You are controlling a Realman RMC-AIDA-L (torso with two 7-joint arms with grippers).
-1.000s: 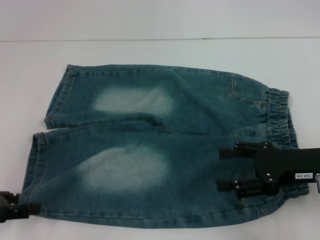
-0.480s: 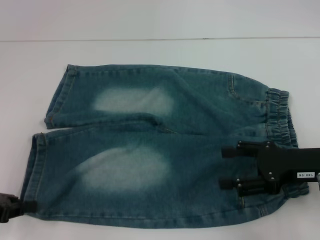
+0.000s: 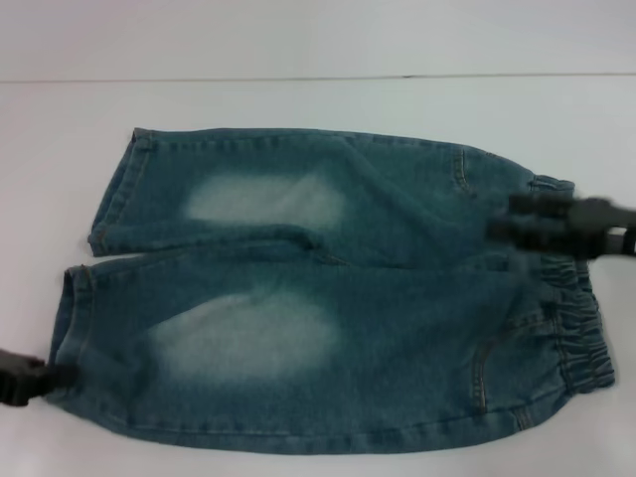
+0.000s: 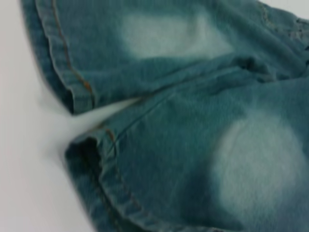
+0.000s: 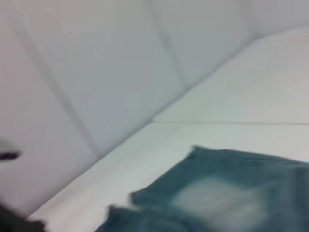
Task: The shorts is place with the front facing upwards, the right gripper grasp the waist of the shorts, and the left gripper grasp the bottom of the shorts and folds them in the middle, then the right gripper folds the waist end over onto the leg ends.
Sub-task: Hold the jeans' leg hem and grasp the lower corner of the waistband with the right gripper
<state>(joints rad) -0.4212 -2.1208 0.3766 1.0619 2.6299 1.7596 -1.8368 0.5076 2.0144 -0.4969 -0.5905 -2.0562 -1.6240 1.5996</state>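
The shorts (image 3: 328,298) lie flat, front up, on the white table (image 3: 298,99), with pale faded patches on both thighs. The gathered waist (image 3: 578,323) is at the right and the two hemmed leg ends (image 3: 72,318) at the left. My right gripper (image 3: 502,219) hovers blurred over the far part of the waist, its jaws apart and holding nothing. My left gripper (image 3: 25,378) shows only as a dark tip beside the near leg's hem. The left wrist view has both leg hems (image 4: 72,82) close up. The right wrist view catches part of the shorts (image 5: 227,193).
A back wall (image 3: 298,35) rises behind the table's far edge. Bare white tabletop surrounds the shorts on the far side and at both ends.
My right gripper has swung from over the near half of the waist to its far half. The left gripper has drifted slightly left and up by the near leg hem. The shorts have not moved, except for the near leg's hem corner, which is drawn up slightly.
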